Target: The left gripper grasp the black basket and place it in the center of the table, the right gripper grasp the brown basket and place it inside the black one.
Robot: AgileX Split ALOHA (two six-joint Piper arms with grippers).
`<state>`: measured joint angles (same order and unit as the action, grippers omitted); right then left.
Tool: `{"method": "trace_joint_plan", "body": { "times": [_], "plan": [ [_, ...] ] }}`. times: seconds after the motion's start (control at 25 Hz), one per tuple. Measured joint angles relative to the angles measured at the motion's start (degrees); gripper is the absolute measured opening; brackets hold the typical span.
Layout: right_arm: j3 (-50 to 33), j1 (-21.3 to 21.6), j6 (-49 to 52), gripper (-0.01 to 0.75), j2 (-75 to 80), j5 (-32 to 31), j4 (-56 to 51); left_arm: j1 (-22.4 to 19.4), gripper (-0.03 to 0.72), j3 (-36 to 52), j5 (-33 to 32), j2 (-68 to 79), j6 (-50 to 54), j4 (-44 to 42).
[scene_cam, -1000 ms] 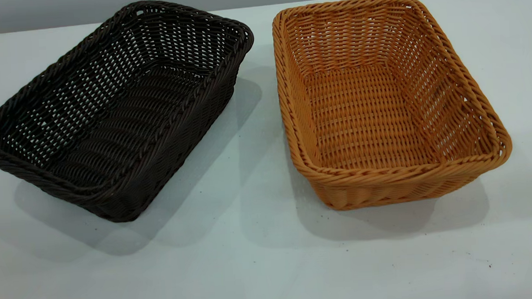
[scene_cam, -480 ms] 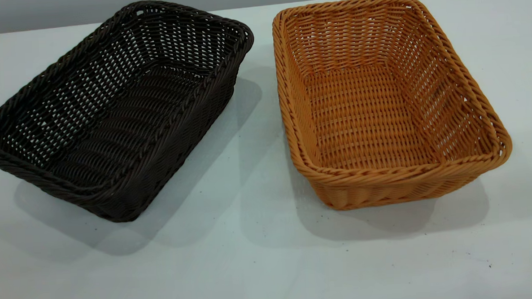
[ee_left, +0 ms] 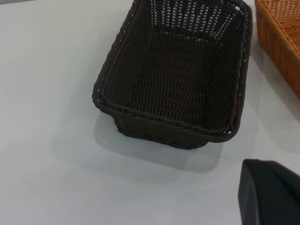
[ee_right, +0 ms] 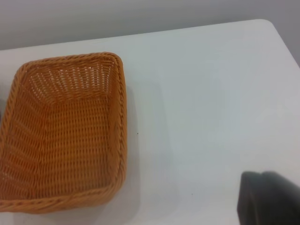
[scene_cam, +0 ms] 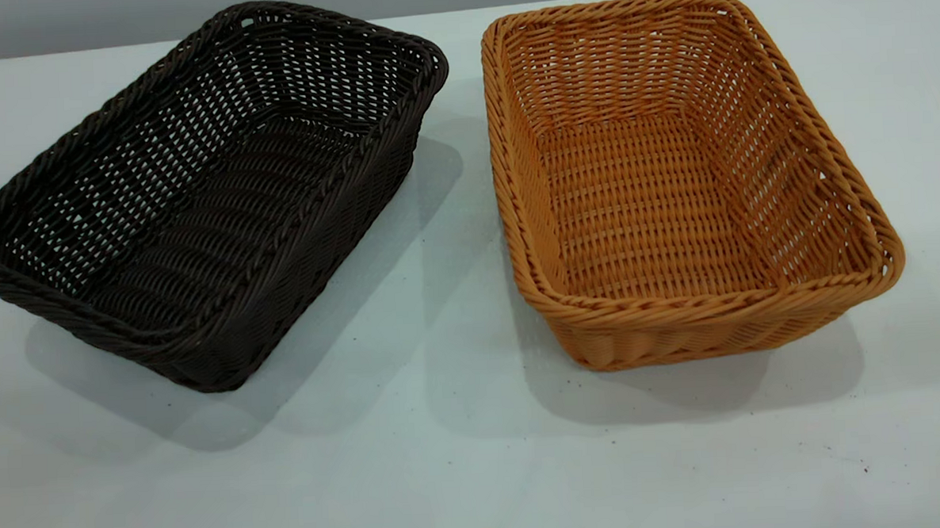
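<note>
You have a dark brown-black woven basket point(scene_cam: 198, 204) on the left of the white table point(scene_cam: 447, 471) and an orange-tan woven basket point(scene_cam: 673, 184) beside it, apart. Both stand upright and empty. Neither gripper's jaws show, so you cannot tell their state.

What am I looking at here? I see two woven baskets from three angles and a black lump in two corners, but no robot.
The wide picture comes from a camera outside the machine that looks over the table from its own side; neither arm reaches into it. On the table the black basket and the brown basket stand side by side, apart, both empty. The other two pictures come from cameras mounted on each arm's wrist. The left one looks down on the black basket; the dark lump in its corner is part of the left gripper. The right one shows the brown basket and a bit of the right gripper. Nothing is held yet.
</note>
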<state>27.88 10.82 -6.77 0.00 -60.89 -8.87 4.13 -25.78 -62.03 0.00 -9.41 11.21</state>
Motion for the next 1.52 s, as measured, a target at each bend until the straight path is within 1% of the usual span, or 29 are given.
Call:
{"method": "trace_joint_plan", "body": {
  "times": [0.68,1.08,1.2,1.36,1.52],
  "plan": [
    [0.0,0.0,0.0,0.003,0.0,0.2,0.3,0.0,-0.001,0.0,0.0,0.0,0.0,0.5],
    [-0.1,0.0,0.0,0.003,0.0,0.7,-2.6,0.0,-0.001,-0.3,0.5,0.0,0.7,0.5],
    [-0.1,0.0,0.0,0.003,0.0,0.8,-3.0,0.0,-0.001,-1.4,2.6,0.1,2.5,0.2],
    [0.7,0.0,0.0,0.003,1.6,2.1,-6.4,0.0,-0.001,-4.2,9.5,4.0,4.7,0.3],
    [1.2,0.0,-1.9,0.016,7.4,5.4,-13.0,0.0,-0.001,-7.6,11.7,11.9,0.0,2.2]
  ]
}}
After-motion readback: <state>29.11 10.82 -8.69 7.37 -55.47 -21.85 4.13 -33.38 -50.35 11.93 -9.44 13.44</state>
